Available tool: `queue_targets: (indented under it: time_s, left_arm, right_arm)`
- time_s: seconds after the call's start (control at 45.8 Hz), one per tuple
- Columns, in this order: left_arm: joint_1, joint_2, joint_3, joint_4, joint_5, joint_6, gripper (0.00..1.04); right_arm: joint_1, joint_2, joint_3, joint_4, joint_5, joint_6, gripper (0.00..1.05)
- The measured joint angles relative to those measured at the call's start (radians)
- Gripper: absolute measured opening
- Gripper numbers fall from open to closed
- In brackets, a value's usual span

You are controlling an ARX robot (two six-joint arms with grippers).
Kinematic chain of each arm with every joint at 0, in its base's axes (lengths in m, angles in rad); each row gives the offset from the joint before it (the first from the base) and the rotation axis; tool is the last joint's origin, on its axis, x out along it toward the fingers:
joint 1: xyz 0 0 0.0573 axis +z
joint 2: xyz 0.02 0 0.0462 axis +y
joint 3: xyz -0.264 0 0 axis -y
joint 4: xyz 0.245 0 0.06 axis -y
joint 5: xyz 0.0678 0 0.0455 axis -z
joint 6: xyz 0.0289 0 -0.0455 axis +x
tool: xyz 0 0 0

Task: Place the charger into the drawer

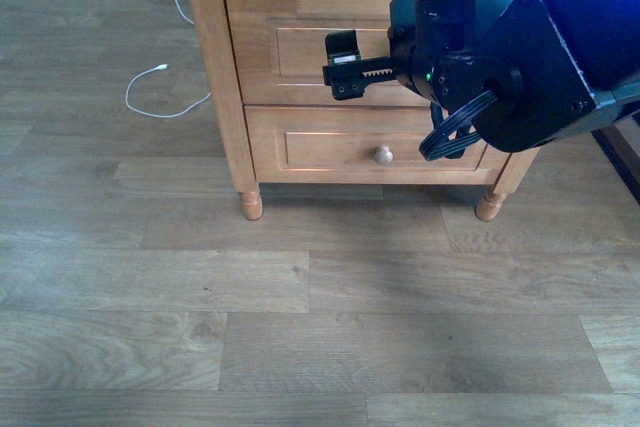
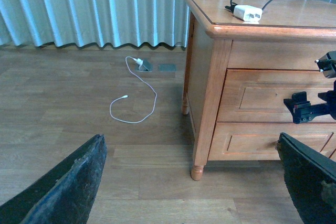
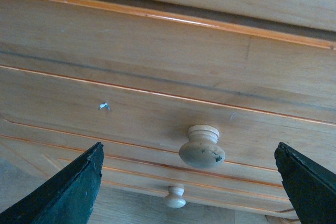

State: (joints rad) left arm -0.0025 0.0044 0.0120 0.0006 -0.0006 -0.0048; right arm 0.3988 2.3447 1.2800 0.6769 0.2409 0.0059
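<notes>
The right gripper [image 3: 189,150] is spread wide and empty, facing the front of the closed drawer [image 1: 300,47]. The drawer's round pale knob [image 3: 202,148] sits straight ahead of it, roughly midway between the two fingers and not yet touched, its stem pointing out toward the gripper. The charger [image 2: 248,12], a small white block with a looped black cable, lies above this gripper on the tabletop [image 2: 294,11] of the nightstand [image 2: 210,103]. The left gripper [image 2: 190,145], also wide open and empty, hangs well back from the nightstand, with the charger ahead of and above it. The right arm looks nearer, so closing on the knob and pulling probably comes first.
</notes>
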Motion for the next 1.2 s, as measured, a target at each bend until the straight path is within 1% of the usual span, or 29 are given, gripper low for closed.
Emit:
queue_targets:
  time_s: [0.218, 0.568, 0.612, 0.83, 0.918, 1.005, 1.027, 1.071, 1.202]
  left_arm:
    - [0.0, 0.0, 0.0, 0.0, 0.0, 0.0, 0.99]
    - [0.0, 0.0, 0.0, 0.0, 0.0, 0.0, 0.99]
    - [0.0, 0.0, 0.0, 0.0, 0.0, 0.0, 0.99]
    - [0.0, 0.0, 0.0, 0.0, 0.0, 0.0, 0.99]
    - [0.0, 0.0, 0.0, 0.0, 0.0, 0.0, 0.99]
    - [0.0, 0.0, 0.0, 0.0, 0.0, 0.0, 0.99]
    - [0.0, 0.0, 0.0, 0.0, 0.0, 0.0, 0.99]
    - [0.0, 0.0, 0.0, 0.0, 0.0, 0.0, 0.99]
    - [0.0, 0.0, 0.0, 0.0, 0.0, 0.0, 0.99]
  right_arm:
    - [-0.012, 0.051, 0.063, -0.013, 0.02, 0.011, 0.96]
    - [-0.011, 0.071, 0.081, -0.013, 0.035, 0.021, 0.96]
    - [-0.011, 0.071, 0.081, -0.011, 0.037, 0.023, 0.94]
    - [-0.01, 0.073, 0.081, 0.001, 0.051, 0.023, 0.64]
    - [-0.01, 0.075, 0.081, 0.002, 0.048, 0.019, 0.5]
    - [-0.01, 0.076, 0.081, 0.002, 0.04, 0.016, 0.31]
    - [-0.01, 0.076, 0.081, 0.002, 0.039, 0.013, 0.27]
    - [-0.01, 0.076, 0.081, 0.002, 0.038, 0.01, 0.24]
    - [-0.01, 0.076, 0.081, 0.002, 0.038, 0.006, 0.22]
